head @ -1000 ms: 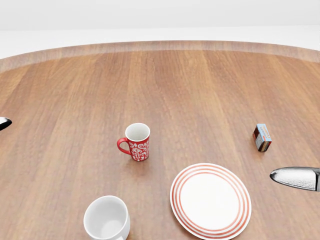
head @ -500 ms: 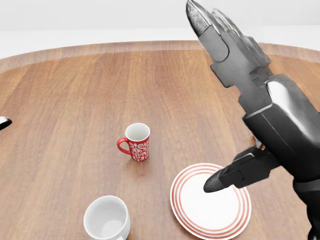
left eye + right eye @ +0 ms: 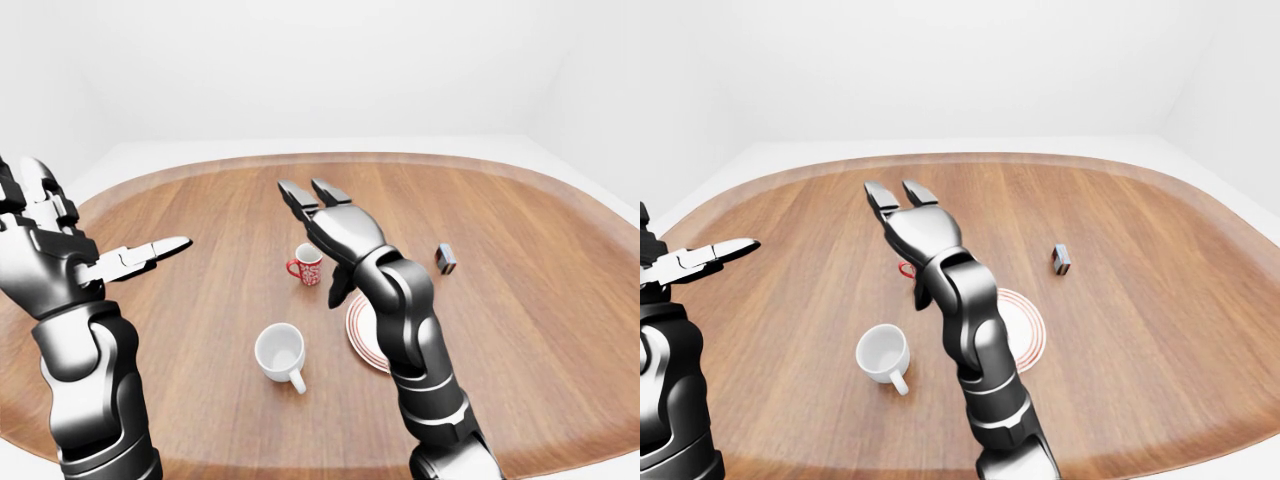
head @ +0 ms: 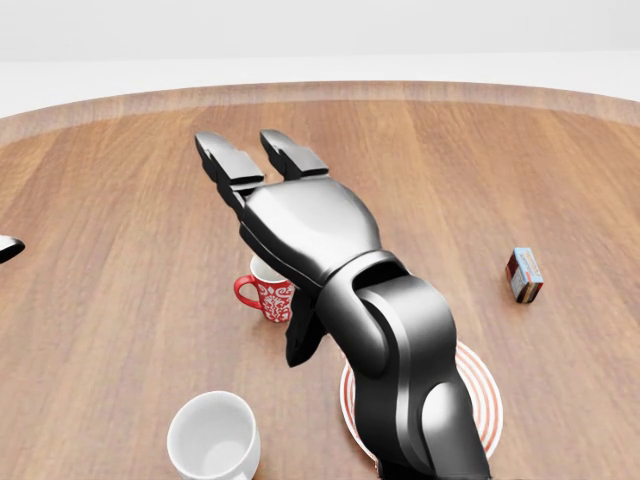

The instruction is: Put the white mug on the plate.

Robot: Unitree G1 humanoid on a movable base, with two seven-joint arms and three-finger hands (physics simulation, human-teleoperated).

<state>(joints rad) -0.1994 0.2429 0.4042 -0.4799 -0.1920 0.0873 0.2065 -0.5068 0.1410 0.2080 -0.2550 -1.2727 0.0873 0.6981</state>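
Having swung leftward across the head view within a second, the open-fingered right hand [image 4: 262,165] is now hovering empty above the red patterned mug [image 3: 307,265], well short of the plain white ceramic mug [image 4: 213,437] sitting beside the red-ringed white plate [image 4: 484,400], while the left hand [image 3: 60,250] is waiting open and empty.

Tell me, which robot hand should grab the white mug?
Probably the right robot hand. It is open and raised over the table's middle, above the red patterned mug and beside the plate. The left robot hand is open too, but sits off at the view's left edge.
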